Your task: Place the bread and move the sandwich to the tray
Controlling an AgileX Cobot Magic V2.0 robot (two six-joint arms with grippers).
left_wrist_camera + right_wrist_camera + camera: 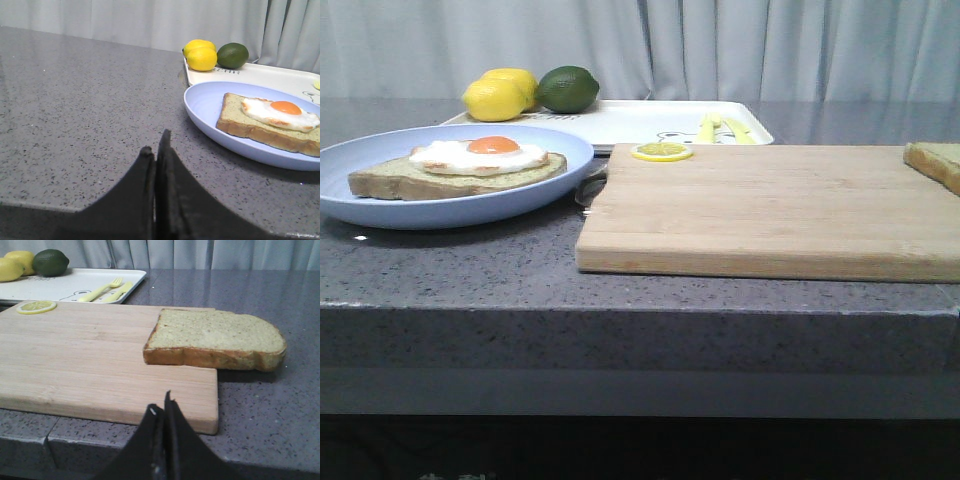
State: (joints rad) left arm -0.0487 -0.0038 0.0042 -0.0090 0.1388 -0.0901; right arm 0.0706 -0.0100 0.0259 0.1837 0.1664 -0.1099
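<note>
The sandwich (460, 168), a slice of bread with a fried egg on top, lies on a pale blue plate (380, 210) at the left; the left wrist view shows this sandwich (270, 122) too. A plain slice of bread (215, 339) rests on the right end of the cutting board (90, 355), overhanging its edge; only a corner of that bread (935, 160) shows in the front view. The white tray (650, 120) sits behind the board. My left gripper (156, 145) is shut over bare counter, left of the plate. My right gripper (162, 402) is shut near the board's front corner, short of the bread.
Two lemons (500, 95) and a lime (568, 88) sit at the tray's back left. A yellow fork and knife (107, 290) lie in the tray. A lemon slice (662, 151) lies at the board's far edge. The counter's front edge (640, 310) runs close below the board.
</note>
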